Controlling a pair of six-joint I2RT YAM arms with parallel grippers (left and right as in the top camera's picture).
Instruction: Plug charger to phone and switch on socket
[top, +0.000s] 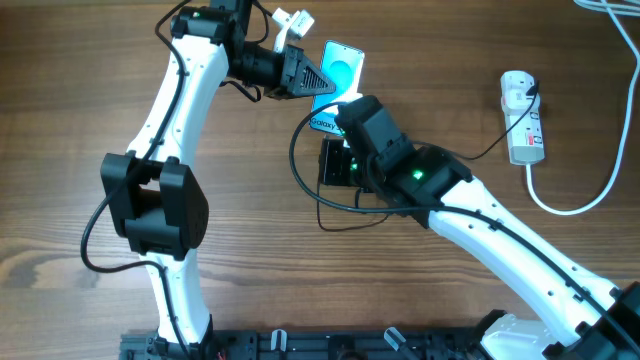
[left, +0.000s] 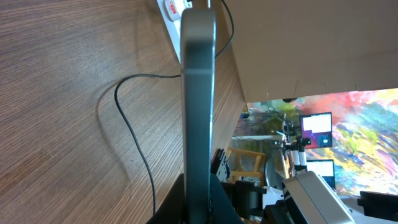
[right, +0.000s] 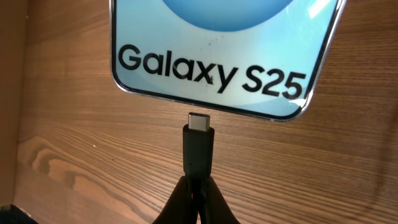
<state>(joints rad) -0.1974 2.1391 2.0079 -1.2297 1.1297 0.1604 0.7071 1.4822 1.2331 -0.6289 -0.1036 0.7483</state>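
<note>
Phone (right: 217, 50): far centre of the tabletop (top: 80, 60), screen up, tilted. "Galaxy S25" lettering sits at its near short edge, which is the edge with the port. From the overhead view I cannot tell whether that edge rests on the wood or is lifted off it.

Left tool (top: 312, 78): clamped on the phone's left long edge. Its own camera sees the phone edge-on, rising from between the fingers. Likely purpose is to brace the phone so a push into the port does not slide it away.

Charger (right: 199, 140): metal tip points straight at the middle of the phone's near edge. It is just short of that edge, apart and not inserted. The black cable runs back in a loop over the wood and off right toward the socket.

Right tool (right: 198, 190): pinched shut on the plug body just behind the tip, fingers (right: 186, 202) narrow. The grip is close to the tip, which should keep the plug stiff and in line for insertion.

Socket (top: 524, 118): far right, well apart from both tools, lying lengthwise near-to-far. The white cord (top: 600, 190) curls off to the right. A red switch mark shows, but it is too small to read as on or off.

Judgement: the step in hand is alignment before insertion. The tip looks centred, so a short straight push is what is needed. The risk is the tip catching on the phone's frame. The switch step is not yet done.
</note>
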